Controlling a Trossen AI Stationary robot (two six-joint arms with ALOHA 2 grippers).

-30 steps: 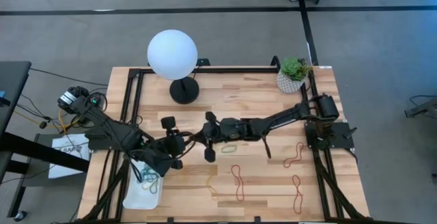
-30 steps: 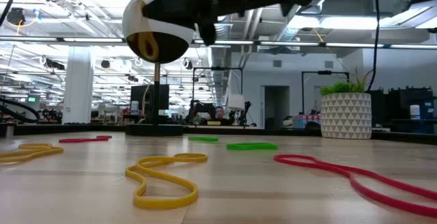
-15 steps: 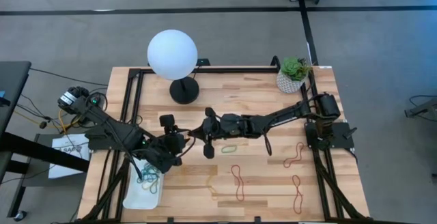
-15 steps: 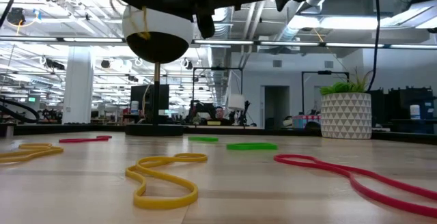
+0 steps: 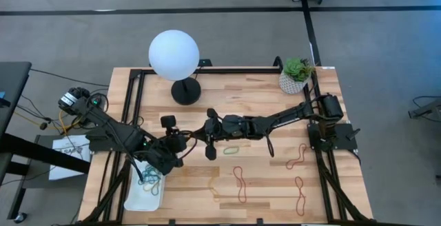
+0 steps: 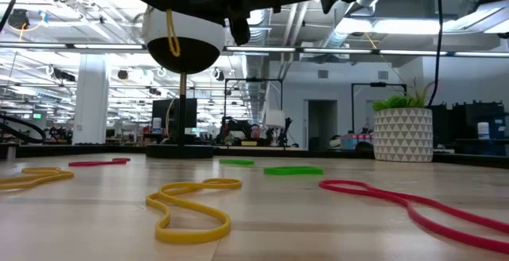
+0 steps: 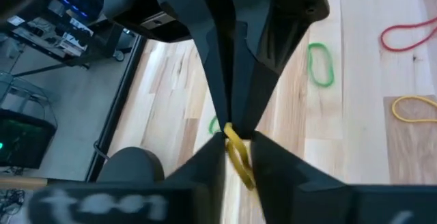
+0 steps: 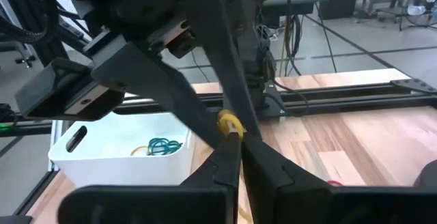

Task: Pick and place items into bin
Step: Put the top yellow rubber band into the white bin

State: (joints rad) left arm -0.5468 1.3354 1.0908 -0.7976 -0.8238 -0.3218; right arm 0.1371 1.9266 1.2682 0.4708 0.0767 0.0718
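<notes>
High view: left gripper (image 5: 187,140) and right gripper (image 5: 200,133) meet at table centre; shallow white rectangular bin (image 5: 138,196) at 8 o'clock.
Low view: thin yellow rubber band (image 6: 169,44) hangs at 11 o'clock.
Left wrist view: fingers (image 7: 268,157) pinch the yellow band.
Right wrist view: fingers (image 8: 222,168) pressed onto the same band; bin holds green bands (image 8: 162,145).

Both arms meet tip to tip above the desk (image 5: 227,88) centre, blocking passage there. Far side: globe lamp (image 5: 174,55) left, plant pot (image 5: 295,76) right, open wood between. Near right desk holds red bands.
</notes>
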